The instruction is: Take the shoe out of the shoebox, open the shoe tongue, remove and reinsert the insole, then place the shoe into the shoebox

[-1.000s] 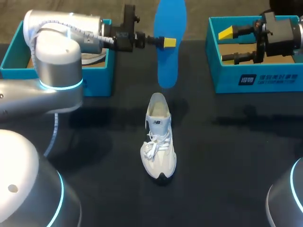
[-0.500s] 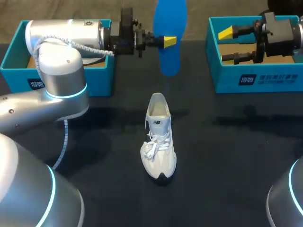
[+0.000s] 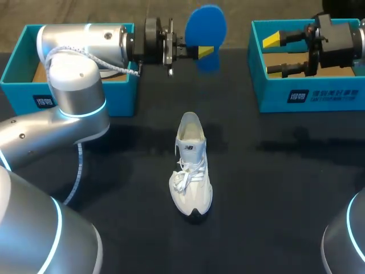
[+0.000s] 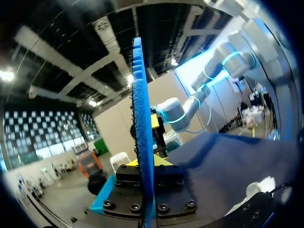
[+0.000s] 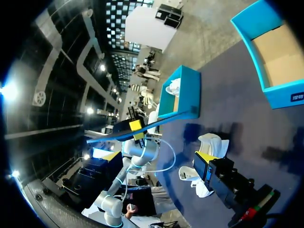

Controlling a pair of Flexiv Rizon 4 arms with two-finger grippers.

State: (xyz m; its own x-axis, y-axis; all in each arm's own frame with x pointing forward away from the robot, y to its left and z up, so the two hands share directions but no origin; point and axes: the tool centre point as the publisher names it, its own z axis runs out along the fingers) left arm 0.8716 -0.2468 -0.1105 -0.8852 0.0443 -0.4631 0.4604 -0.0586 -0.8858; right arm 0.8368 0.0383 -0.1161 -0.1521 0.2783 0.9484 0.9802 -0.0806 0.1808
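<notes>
Dark tabletop [image 3: 274,188] carries the two boxes and the shoe [image 3: 191,165], which lies well below the left tool [image 3: 201,51] and nearer the robot, heel toward that tool, with nothing gripping it. The left tool is closed on the blue insole [image 3: 206,31], pinching it from both sides; the left wrist view shows the insole edge-on between the fingers, most of its length standing free beyond them.

That free length is the first worry. The foam looks stiff enough to stand out straight, but I judge a quick swing down could make it twist in the pinch or slip out. The second is the loose shoe: pressing the insole in could tip it or slide it.

The right tool [image 3: 274,55] hangs spread wide and empty over the right box [image 3: 319,94], well apart from the shoe, so it gives no bracing. The tongue [image 3: 187,149] and laces [image 3: 185,174] guard the opening; I cannot tell whether the tongue is pulled back far enough. The left box [image 3: 122,85] stands just beside the left arm, where it could be clipped on the descent.
</notes>
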